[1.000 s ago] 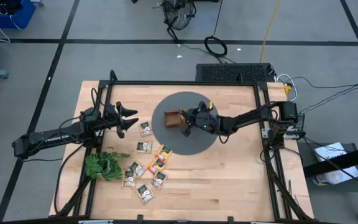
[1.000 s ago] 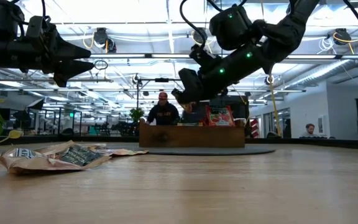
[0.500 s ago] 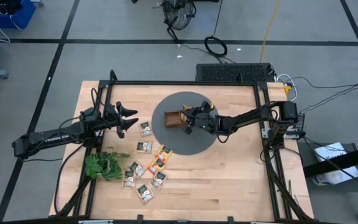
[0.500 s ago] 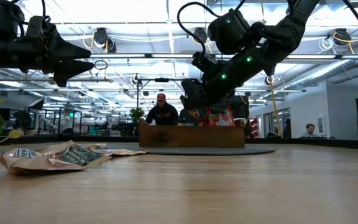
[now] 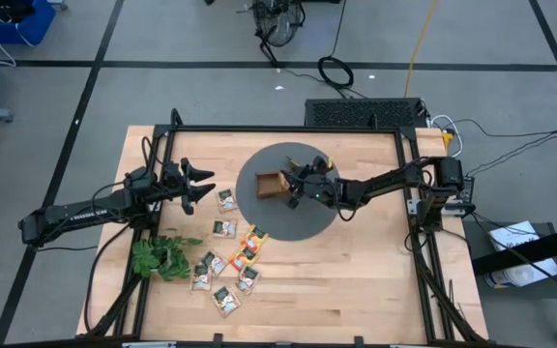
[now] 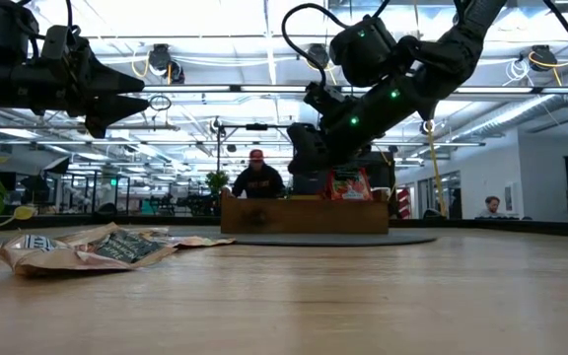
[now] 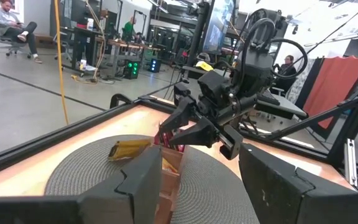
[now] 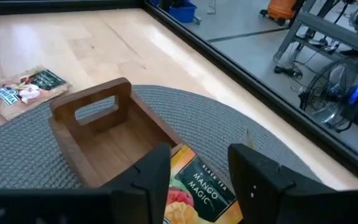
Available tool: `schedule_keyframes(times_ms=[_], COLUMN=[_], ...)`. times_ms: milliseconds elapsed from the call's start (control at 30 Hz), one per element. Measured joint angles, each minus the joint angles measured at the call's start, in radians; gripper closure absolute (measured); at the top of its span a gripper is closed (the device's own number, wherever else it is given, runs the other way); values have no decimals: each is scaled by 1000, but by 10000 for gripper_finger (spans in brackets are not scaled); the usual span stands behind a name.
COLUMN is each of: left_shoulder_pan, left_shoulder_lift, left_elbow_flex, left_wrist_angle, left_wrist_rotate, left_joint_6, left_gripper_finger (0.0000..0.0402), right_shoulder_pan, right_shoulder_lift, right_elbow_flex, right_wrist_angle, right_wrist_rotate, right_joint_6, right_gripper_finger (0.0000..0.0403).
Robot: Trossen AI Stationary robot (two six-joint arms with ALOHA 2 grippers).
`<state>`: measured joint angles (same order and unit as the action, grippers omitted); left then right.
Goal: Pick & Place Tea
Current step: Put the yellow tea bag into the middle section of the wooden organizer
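The right claw has opened, released orange tea sachet lying between its fingers.

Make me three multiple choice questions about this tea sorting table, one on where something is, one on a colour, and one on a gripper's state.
1. Where does the wooden tray stand?
A. on the round grey mat
B. on bare wood beside the plant sprig
C. on the floor

2. What colour is the mango sachet seen in the right wrist view?
A. blue
B. orange-yellow
C. black

3. How is the right gripper?
A. shut on a sachet
B. open over the tray
C. resting on the plant sprig

Answers: 1 A, the high view shows the tray on the mat. 2 B, its orange-yellow face shows between the fingers. 3 B, the fingers stand apart with the sachet lying below them.
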<state>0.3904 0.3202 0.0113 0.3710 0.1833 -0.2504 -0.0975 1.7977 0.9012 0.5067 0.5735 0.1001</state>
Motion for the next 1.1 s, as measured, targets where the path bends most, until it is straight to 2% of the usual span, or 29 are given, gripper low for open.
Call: schedule_keyframes(times_ms=[233,300,367,467,567,667,733,867,1100], left_shoulder_pan=[0,0,0,0,0,0,0,0,0], left_shoulder_lift=[0,0,0,0,0,0,0,0,0], left_elbow_flex=[0,0,0,0,0,0,0,0,0], left_wrist_angle=[0,0,0,0,0,0,0,0,0], left_wrist_rotate=[0,0,0,0,0,0,0,0,0], left_joint_6=[0,0,0,0,0,0,0,0,0], left_gripper_finger=[188,188,188,188,188,188,188,188,188], right_shoulder_pan=[8,-7,-39,-68,-74,-111,-149,-188,-218], right_shoulder_lift=[-47,-90,-115,-100,-39,44,102,184,214], right_elbow_flex=[12,76,201,398,550,656,696,721,726], right_wrist_angle=[-10,-179,-457,-780,-969,-1136,-1191,-1203,-1195], right_wrist_rotate=[0,-41,-113,-146,-164,-265,-319,-304,-290], right_joint_6=[-139,-117,-90,-136,-229,-223,-177,-210,-218], right_gripper_finger=[255,252,247,231,209,190,180,170,171])
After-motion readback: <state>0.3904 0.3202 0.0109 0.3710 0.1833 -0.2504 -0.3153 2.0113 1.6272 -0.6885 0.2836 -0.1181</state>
